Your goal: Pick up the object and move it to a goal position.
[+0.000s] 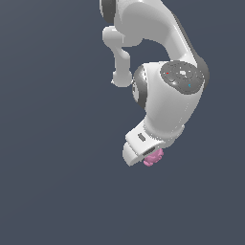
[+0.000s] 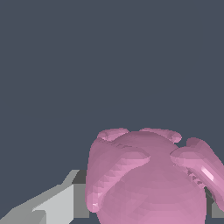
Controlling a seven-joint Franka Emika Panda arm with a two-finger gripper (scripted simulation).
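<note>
The object (image 1: 153, 157) is a small pink knobbly blob that peeks out from under the white hand in the exterior view. In the wrist view the object (image 2: 148, 175) looms large and fills the gap between the two fingers. One grey finger (image 2: 57, 205) lies against its side, and only a sliver of the other finger (image 2: 215, 209) shows behind it. My gripper (image 1: 143, 154) sits directly over the blob and is shut on it. In the exterior view the fingertips are hidden under the hand.
A plain dark grey-blue surface (image 1: 48, 167) lies all around in both views. The white arm (image 1: 158, 43) reaches in from the top of the exterior view. No other objects and no goal marker show.
</note>
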